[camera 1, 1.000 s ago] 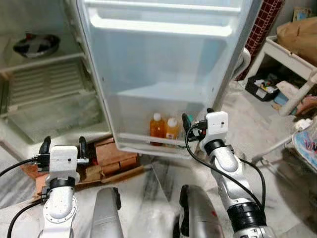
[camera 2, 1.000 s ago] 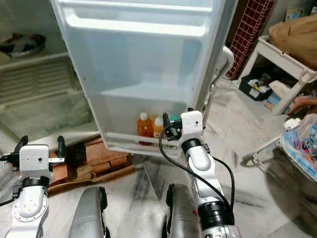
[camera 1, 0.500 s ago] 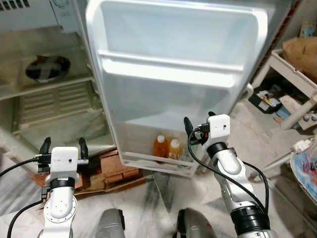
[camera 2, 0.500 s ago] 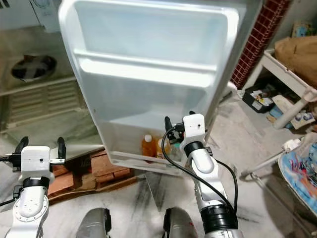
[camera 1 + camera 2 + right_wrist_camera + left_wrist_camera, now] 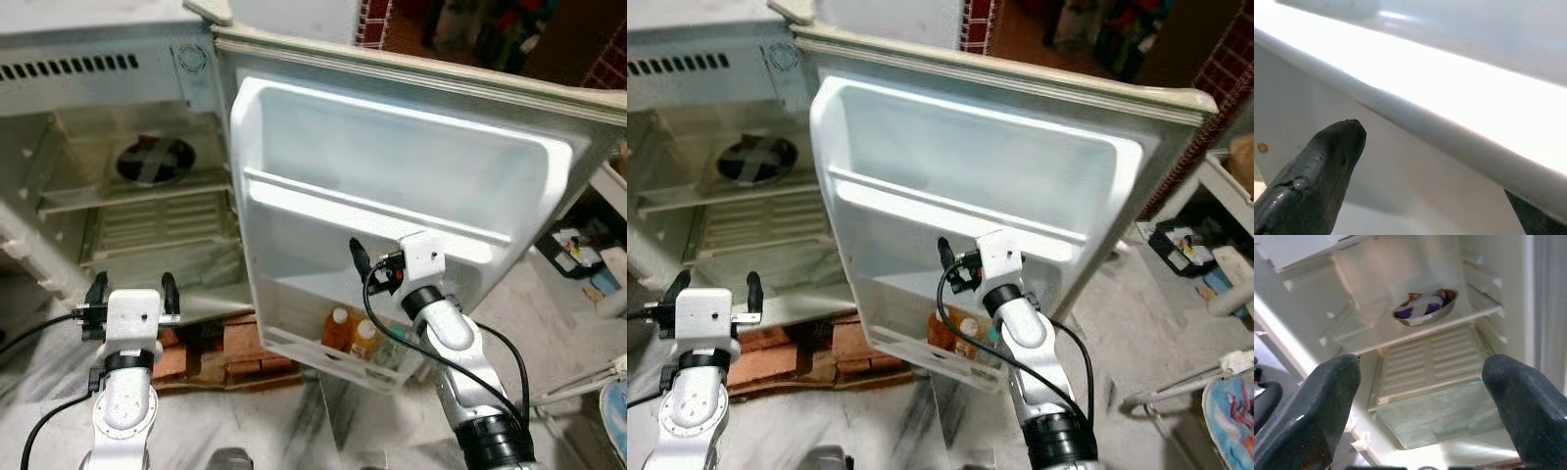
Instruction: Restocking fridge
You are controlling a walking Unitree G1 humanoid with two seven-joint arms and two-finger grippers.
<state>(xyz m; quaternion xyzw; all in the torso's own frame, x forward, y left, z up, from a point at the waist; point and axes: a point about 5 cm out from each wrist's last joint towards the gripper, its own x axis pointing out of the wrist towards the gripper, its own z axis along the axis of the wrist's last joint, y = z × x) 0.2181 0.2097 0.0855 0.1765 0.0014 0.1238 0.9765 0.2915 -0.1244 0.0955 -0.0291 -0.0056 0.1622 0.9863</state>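
Observation:
The fridge stands open, its door [image 5: 411, 176] swung toward me with white shelves on the inside. Two orange bottles [image 5: 351, 333] stand in the door's bottom shelf [image 5: 323, 354]. My right gripper [image 5: 377, 257] is open and empty, held up against the door above the bottles, at the level of the middle shelf rail [image 5: 1449, 142]. One of its fingers [image 5: 1317, 171] is close to that rail. My left gripper [image 5: 132, 284] is open and empty in front of the fridge compartment, pointing at the inner shelves [image 5: 1420, 333].
A dark bowl [image 5: 152, 162] with food sits on the upper inner shelf, and a glass cover [image 5: 1435, 411] lies below it. Bricks and boards [image 5: 245, 352] lie under the fridge. A black bin [image 5: 573, 250] stands on the marble floor at the right.
The camera has risen and tilted up, bringing the whole door into view. My right gripper has moved from beside the bottles up to the middle shelf rail. The left gripper has also moved up.

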